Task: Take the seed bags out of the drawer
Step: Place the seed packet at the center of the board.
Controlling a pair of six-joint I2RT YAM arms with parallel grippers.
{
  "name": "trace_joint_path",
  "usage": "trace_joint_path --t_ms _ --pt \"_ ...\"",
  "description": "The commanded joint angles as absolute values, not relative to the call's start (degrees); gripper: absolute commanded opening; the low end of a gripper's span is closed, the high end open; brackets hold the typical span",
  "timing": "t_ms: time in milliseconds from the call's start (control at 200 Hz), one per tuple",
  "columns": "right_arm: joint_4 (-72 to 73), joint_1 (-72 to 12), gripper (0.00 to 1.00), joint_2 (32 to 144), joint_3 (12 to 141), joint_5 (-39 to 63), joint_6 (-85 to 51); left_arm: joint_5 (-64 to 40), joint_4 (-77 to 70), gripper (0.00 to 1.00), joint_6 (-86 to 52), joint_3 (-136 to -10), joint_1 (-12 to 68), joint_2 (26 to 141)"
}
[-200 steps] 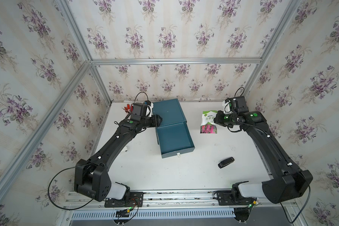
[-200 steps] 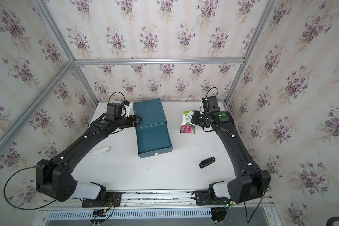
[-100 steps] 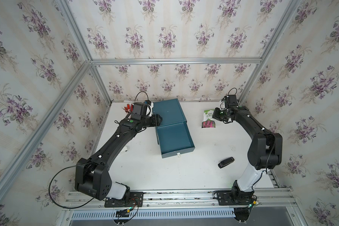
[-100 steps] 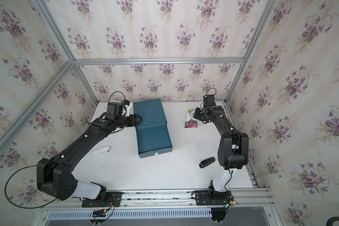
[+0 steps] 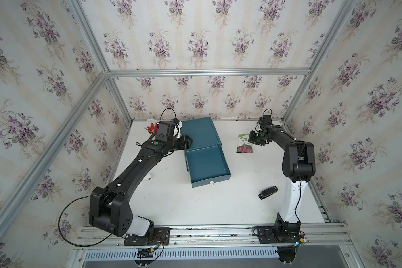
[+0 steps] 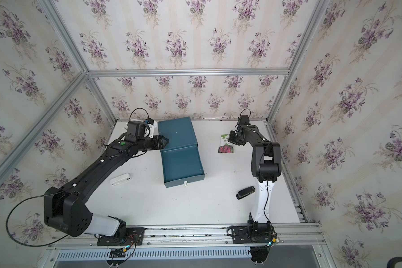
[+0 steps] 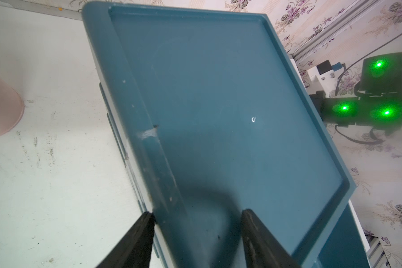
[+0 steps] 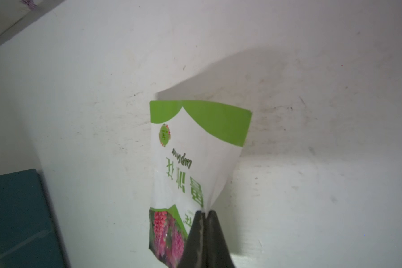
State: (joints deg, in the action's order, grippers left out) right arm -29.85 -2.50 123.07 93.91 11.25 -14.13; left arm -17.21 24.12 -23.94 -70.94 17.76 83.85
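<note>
Pinching seed bag (image 8: 190,157) edge w/ R hand (image 8: 204,212).

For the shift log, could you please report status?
Left gripper, jaws open, over cabinet top. Right gripper, jaws shut on white-green seed bag, outside drawer. Drawer open, looks empty. Black gadget well clear.

My two arms are mostly matte black, with angular links. My left arm (image 5: 135,167) carries a round green mark (image 5: 156,143) and a thin black cable (image 5: 63,208) in a wide loop. My right arm (image 5: 297,160) has a long white lower link (image 5: 294,197). My left gripper (image 7: 196,215) has black, tapered fingers (image 7: 135,241).
</note>
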Motion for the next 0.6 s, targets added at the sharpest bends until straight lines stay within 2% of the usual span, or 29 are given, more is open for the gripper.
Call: trace_joint_path --t_ms 0,60,305,490,594 --pt "-29.70 -2.46 0.00 123.55 93.46 7.78 -13.28 -14.27 33.48 0.62 -21.93 -70.58 17.84 84.57" --pt "-29.71 -2.46 0.00 123.66 93.17 6.84 -13.11 -14.29 33.52 0.62 -21.80 -70.64 17.84 84.61" --pt "-30.06 -2.45 0.26 123.13 93.01 6.39 -13.36 -14.13 34.01 0.62 -21.45 -70.50 17.84 84.59" --pt "-30.14 -2.55 0.41 118.74 91.12 7.53 -13.97 -14.14 34.01 0.62 -21.36 -70.43 17.82 84.46" --pt "-30.72 -2.64 0.53 115.19 89.31 9.23 -14.32 -14.15 34.01 0.62 -21.32 -70.42 17.83 84.48"
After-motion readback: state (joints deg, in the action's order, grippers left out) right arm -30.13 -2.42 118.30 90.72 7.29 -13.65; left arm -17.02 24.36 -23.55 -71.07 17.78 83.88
